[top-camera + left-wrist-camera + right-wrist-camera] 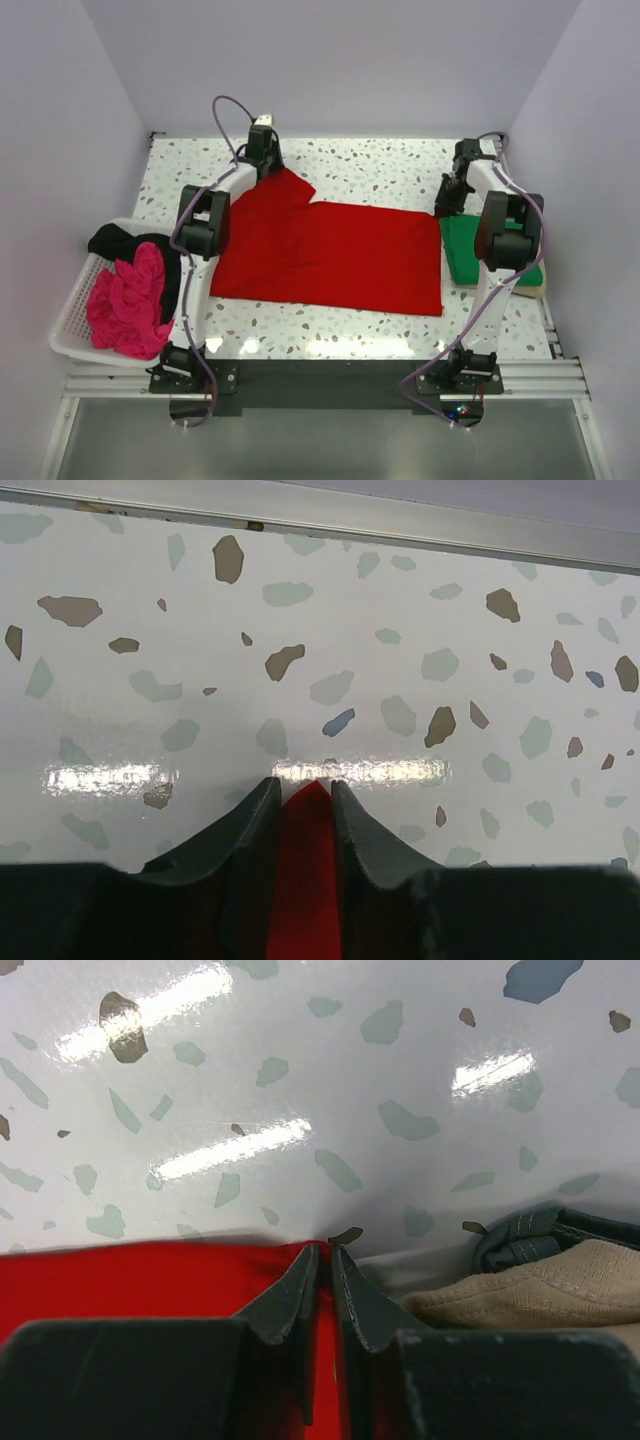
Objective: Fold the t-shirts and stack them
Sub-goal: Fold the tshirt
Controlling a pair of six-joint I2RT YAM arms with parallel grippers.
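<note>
Two grippers are under inspection, and we find both clenched on cloth. We note the left gripper with its dark fingers drawn close and a strip of the red t-shirt filling the gap between them right up to the tips, low over the speckled table. We note the right gripper with its jaws almost meeting, pinching the far edge of the same shirt. At its 3 o'clock in the wrist view lies a tan cloth with a dark green seam, just beside the fingers. From overhead, we place the left gripper at 11 o'clock of the shirt, on the corner by the sleeve, and the right gripper at 2 o'clock, on the far right corner. The red t-shirt lies spread flat across the middle of the table. At its 3 o'clock, just beside it, we record a folded green t-shirt, partly hidden by the right arm. At 9 o'clock, a white basket sits at the table's edge, holding a crumpled pink t-shirt with a black t-shirt at its 12 o'clock.
</note>
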